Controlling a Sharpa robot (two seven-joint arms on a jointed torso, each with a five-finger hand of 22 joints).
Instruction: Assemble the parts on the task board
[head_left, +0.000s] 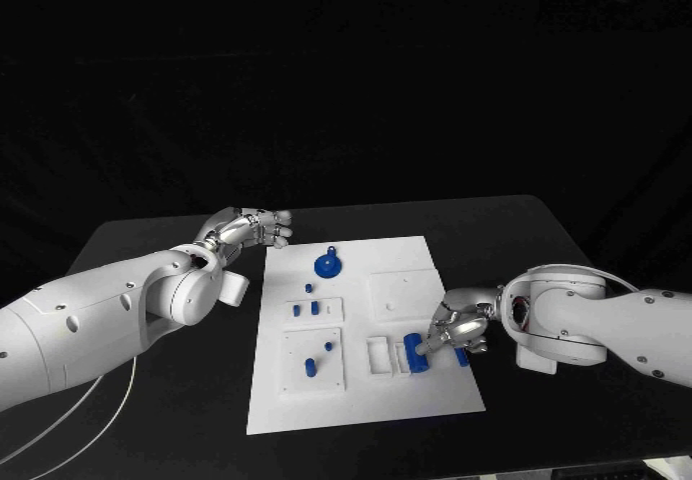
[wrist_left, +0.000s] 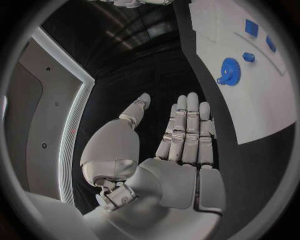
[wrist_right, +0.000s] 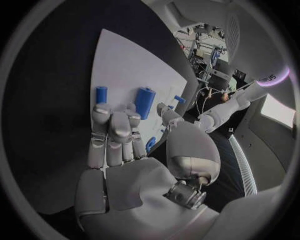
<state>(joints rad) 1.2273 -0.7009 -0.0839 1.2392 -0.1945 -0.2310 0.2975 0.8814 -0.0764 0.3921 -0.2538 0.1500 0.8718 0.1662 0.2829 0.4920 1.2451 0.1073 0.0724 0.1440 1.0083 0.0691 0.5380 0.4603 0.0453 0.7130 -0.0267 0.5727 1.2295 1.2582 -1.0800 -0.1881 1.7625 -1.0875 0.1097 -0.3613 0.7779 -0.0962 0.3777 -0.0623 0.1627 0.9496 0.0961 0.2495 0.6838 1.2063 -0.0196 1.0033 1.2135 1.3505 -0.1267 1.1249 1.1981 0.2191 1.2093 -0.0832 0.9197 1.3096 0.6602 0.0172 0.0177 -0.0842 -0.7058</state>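
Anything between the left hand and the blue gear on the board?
No. In the head view only bare black table and white task board separate the left hand from the blue gear.

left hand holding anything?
No. In the left wrist view the left hand has its fingers straight over the black table with nothing in them, away from the blue gear on the task board.

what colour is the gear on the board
Blue gear on the white board; clearest in the left wrist view.
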